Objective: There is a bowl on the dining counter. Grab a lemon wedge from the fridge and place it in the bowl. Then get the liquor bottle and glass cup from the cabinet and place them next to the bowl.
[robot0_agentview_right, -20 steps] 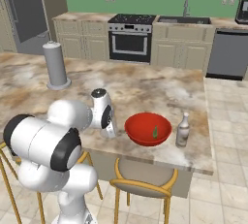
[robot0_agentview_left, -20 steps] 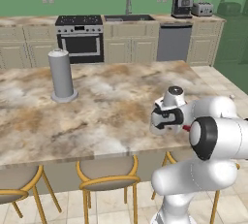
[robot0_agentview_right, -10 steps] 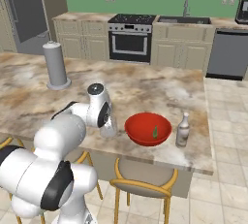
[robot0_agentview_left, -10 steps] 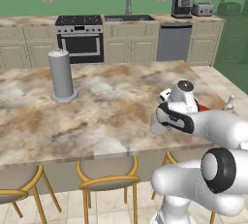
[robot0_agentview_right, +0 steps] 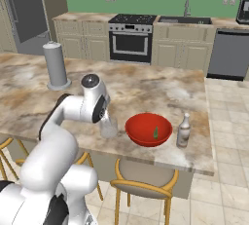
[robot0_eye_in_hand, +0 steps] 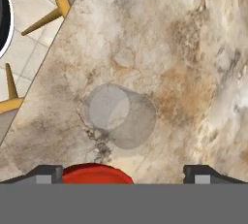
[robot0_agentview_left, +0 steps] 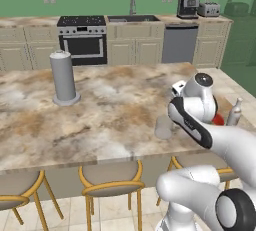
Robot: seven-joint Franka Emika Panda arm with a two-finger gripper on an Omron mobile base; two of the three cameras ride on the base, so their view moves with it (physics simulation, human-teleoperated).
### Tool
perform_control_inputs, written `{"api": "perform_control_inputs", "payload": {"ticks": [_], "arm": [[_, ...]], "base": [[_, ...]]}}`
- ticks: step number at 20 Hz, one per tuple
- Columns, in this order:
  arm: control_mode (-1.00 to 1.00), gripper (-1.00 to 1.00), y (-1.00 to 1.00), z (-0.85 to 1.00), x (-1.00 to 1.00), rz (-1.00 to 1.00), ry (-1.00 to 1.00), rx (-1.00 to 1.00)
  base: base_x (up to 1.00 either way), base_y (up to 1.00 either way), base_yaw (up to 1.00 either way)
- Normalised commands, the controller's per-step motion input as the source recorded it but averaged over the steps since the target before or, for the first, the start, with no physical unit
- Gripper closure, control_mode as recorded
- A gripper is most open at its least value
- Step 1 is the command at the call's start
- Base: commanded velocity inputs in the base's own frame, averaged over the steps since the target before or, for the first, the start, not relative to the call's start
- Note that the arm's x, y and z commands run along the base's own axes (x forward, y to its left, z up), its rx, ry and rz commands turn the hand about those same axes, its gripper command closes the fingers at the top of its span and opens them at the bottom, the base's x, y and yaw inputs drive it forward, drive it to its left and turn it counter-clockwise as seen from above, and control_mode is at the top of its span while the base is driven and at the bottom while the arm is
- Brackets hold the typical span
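The clear glass cup (robot0_eye_in_hand: 121, 116) stands upright on the dining counter (robot0_eye_in_hand: 193, 72), free of my fingers. My gripper (robot0_eye_in_hand: 123, 174) hangs above it, open, its two fingertips (robot0_eye_in_hand: 48, 173) spread wide at either side. From the right base view the glass cup (robot0_agentview_right: 109, 127) stands just left of the red bowl (robot0_agentview_right: 149, 129), right under my hand. A small lemon wedge (robot0_agentview_right: 155, 132) lies inside the bowl. The liquor bottle (robot0_agentview_right: 183, 130) stands upright at the bowl's right side. In the left base view the glass cup (robot0_agentview_left: 162, 126) sits near the counter's front edge, left of my arm.
A tall grey cylinder (robot0_agentview_left: 64, 77) stands on the far left part of the counter. Yellow-framed stools (robot0_agentview_left: 112, 185) line the near edge below it. Stove, sink and dishwasher run along the back wall.
The jaws have widened and let go of the glass cup, which now stands alone on the counter. My hand has lifted a little above it and the elbow has swung.
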Motion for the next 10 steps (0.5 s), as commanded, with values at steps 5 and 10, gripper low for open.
{"api": "perform_control_inputs", "payload": {"ticks": [5,10], "arm": [[-1.00,-1.00,0.06,0.59,-0.31,0.00,-0.05,0.02],[-1.00,-1.00,0.14,0.24,-0.62,0.00,-0.36,0.00]], "base": [[0.00,0.00,0.00],[0.00,0.00,0.00]]}}
